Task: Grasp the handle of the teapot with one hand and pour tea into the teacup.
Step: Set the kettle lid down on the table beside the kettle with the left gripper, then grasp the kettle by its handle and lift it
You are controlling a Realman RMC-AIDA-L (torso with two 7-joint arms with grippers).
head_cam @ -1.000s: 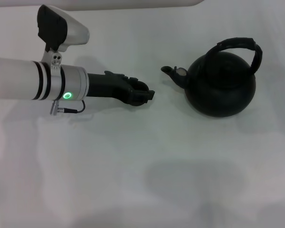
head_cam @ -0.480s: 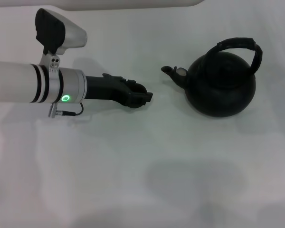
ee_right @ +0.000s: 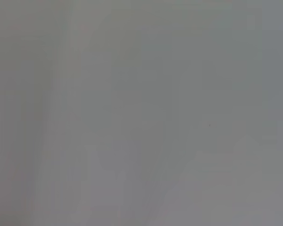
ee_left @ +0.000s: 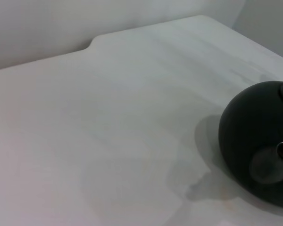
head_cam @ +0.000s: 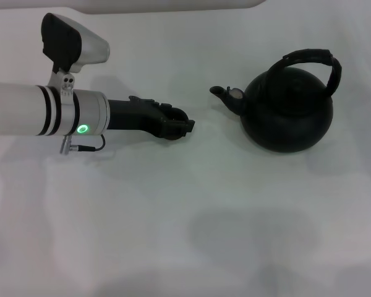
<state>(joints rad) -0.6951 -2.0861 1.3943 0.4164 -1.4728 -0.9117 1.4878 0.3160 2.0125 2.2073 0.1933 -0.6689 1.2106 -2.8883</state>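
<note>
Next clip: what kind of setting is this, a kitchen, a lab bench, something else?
Probably a bare test bench, not a kitchen. A plain white table holds only a black teapot with its arched handle. The left tool, apart from the spout, seems to hold a small dark round thing, perhaps the teacup. A pale wall stands behind.

The teapot (head_cam: 289, 110) is a round, matte-black pot standing upright on the white table, its short curved spout (head_cam: 224, 94) pointing toward the robot's left. The handle (head_cam: 312, 62), a thick black ribbed arch, stands up over the top of the body, leaning toward the side away from the spout, with nothing touching it. What looks like the teacup (head_cam: 176, 119), a small dark round shape, sits in the left tool, a little apart from the spout, largely hidden.
</note>
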